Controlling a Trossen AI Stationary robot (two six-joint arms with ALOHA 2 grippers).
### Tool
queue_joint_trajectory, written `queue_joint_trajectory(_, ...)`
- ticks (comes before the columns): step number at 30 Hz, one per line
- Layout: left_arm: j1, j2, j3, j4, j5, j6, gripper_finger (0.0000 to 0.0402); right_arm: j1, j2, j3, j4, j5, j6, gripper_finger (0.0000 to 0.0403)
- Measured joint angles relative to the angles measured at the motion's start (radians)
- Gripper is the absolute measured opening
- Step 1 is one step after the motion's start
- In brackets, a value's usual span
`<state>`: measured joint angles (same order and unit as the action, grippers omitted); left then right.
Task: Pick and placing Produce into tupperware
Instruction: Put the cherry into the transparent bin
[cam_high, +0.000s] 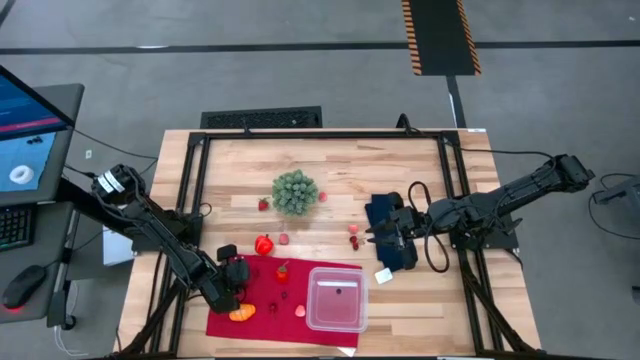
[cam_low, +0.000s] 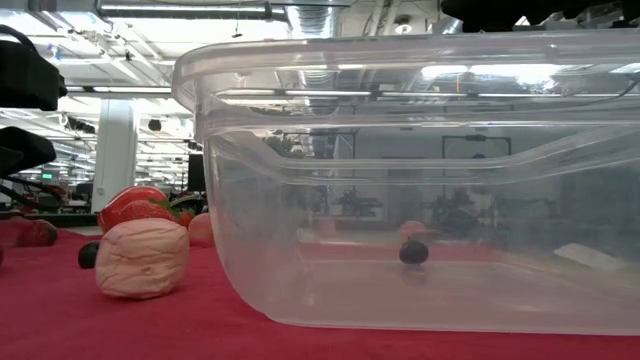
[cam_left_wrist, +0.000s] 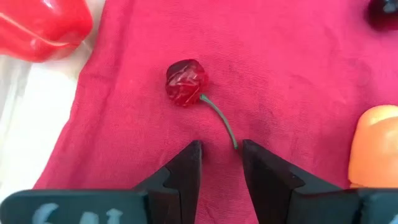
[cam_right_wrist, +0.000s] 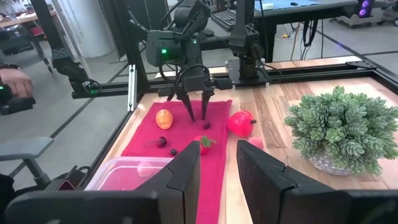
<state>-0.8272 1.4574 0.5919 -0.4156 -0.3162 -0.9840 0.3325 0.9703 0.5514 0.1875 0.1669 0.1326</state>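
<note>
Left claw (cam_left_wrist: 219, 163) narrowly parted, empty, over woven red cloth (cam_left_wrist: 292, 74), tips beside thin green stem of glossy faceted cherry (cam_left_wrist: 185, 82); smooth orange oval (cam_left_wrist: 375, 146) adjacent; clear rounded-corner tupperware (cam_high: 337, 297) on cloth corner; low and high views reveal small dark berry (cam_low: 414, 252) inside; right claw (cam_right_wrist: 217, 167) slightly parted, empty, over desk (cam_high: 340, 165).
</note>
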Motion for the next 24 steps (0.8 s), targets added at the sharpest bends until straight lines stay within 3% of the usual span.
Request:
queue_joint_trajectory(15, 0.007, 0.000, 0.033, -0.021, -0.059, 0.011, 0.0109, -0.071, 0.128, 0.000, 0.065, 0.043, 0.025, 0.0129)
queue_joint_trajectory(24, 0.009, 0.000, 0.032, -0.024, -0.045, 0.011, 0.0047, -0.054, 0.088, 0.001, 0.054, 0.040, 0.025, 0.0129)
